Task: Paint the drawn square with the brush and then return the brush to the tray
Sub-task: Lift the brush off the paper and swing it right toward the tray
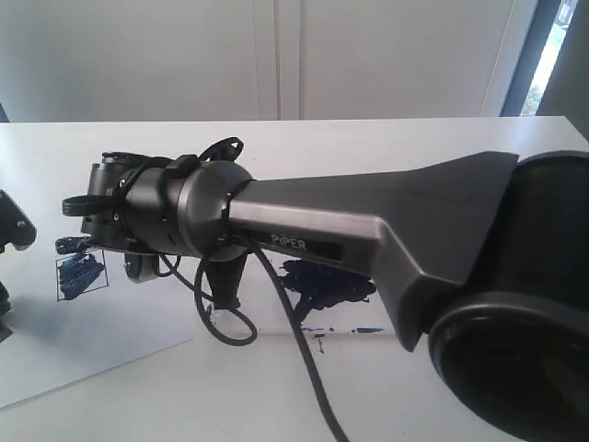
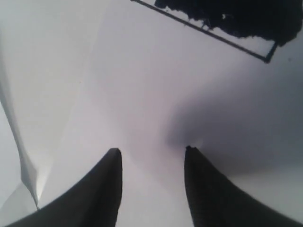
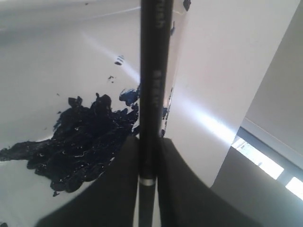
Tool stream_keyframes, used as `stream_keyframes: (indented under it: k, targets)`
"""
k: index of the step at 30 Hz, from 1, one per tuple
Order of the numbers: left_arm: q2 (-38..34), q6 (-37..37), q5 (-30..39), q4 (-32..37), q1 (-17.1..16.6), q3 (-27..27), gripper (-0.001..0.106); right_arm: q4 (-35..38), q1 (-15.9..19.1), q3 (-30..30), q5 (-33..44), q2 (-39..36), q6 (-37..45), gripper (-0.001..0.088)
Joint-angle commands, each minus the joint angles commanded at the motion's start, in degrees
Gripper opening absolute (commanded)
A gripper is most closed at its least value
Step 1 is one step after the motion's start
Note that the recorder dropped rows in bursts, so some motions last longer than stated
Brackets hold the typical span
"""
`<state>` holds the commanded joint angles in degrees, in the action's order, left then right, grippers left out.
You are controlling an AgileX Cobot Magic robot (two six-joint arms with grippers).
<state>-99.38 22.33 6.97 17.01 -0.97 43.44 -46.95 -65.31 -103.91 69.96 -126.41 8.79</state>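
My right gripper (image 3: pixel 150 138) is shut on the brush (image 3: pixel 154 71), a thin black stick with a silver band running up between the jaws. Beneath it lies the tray (image 3: pixel 52 56) with its dark blue-black paint blob (image 3: pixel 80 142). In the exterior view the right arm reaches leftward, its gripper (image 1: pixel 224 284) pointing down beside the tray's blob (image 1: pixel 322 281); the brush's head shows by the drawn square. The drawn square (image 1: pixel 81 274), smeared dark blue, sits on the white paper sheet (image 1: pixel 92 341) at the left. My left gripper (image 2: pixel 152 150) hangs open over the paper near the square's corner (image 2: pixel 222 40).
The right arm's forearm (image 1: pixel 386 230) and base fill the exterior view's right half, and a black cable (image 1: pixel 294 350) loops down from its wrist. A black part of the left arm (image 1: pixel 14 230) shows at the left edge. Paint flecks (image 1: pixel 317 333) mark the tray rim.
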Motion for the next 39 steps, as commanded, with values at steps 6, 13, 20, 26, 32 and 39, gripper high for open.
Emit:
stream_keyframes:
  k: [6,13,20,26,32,39]
  targets:
    - [0.00,-0.12,0.79,-6.76,0.00,0.00,0.048,0.57,1.27,0.00,0.00,1.16,-0.12,0.0000]
    - [0.00,-0.27,3.53,-15.55,0.00,0.00,0.048,0.66,1.27,0.00,0.00,1.68,-0.12,0.0000]
    - [-0.27,-9.00,5.32,-17.01,0.00,0.00,0.048,0.66,1.27,0.00,0.00,2.01,-0.12,0.0000]
    - [-4.08,-12.08,9.40,-17.01,0.00,0.00,0.048,0.99,1.27,0.00,0.00,1.94,-0.12,0.0000]
    - [-7.23,-12.06,10.66,-19.66,0.00,0.00,0.048,0.99,1.27,0.00,0.00,1.94,-0.12,0.0000]
    - [-8.24,-12.16,10.66,-25.74,0.00,0.00,0.048,0.99,1.27,0.00,0.00,1.94,-0.12,0.0000]
